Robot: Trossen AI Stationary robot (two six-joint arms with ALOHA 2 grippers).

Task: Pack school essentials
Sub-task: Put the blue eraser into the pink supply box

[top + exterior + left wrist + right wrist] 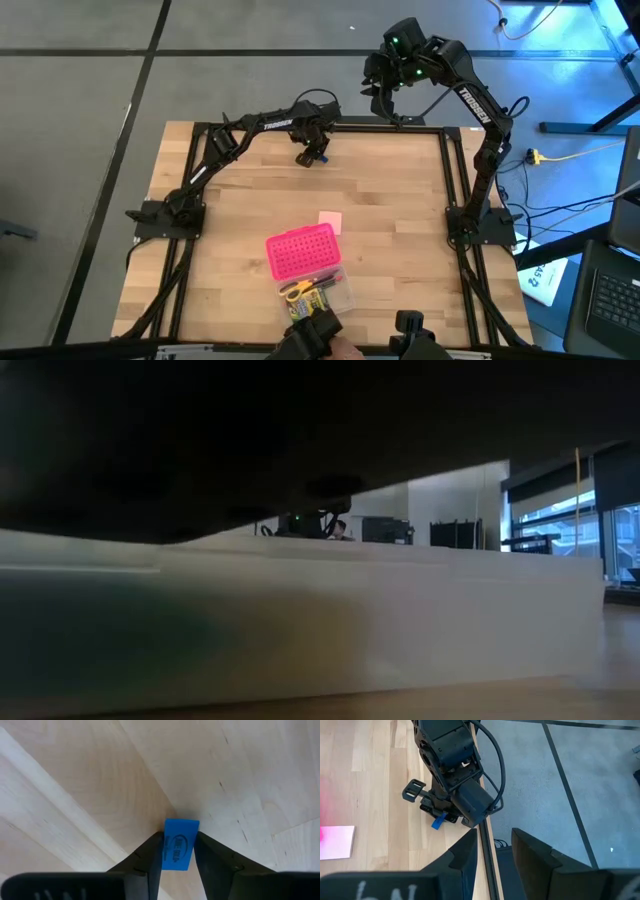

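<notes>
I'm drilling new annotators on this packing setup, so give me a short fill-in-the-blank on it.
1. The left gripper is shut on a small ____ piece.
2. The pale pink pad lies on the ____ table.
3. The right gripper holds ____.

Missing words: blue; wooden; nothing

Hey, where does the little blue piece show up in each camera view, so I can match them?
High view: blue piece at the left gripper, near the table's far edge.
Low view: not in it.
Left wrist view: blue piece pinched between the dark fingers, above the wood.
Right wrist view: blue piece under the left gripper, by the table edge.
Shared landmark: the left gripper.
</notes>
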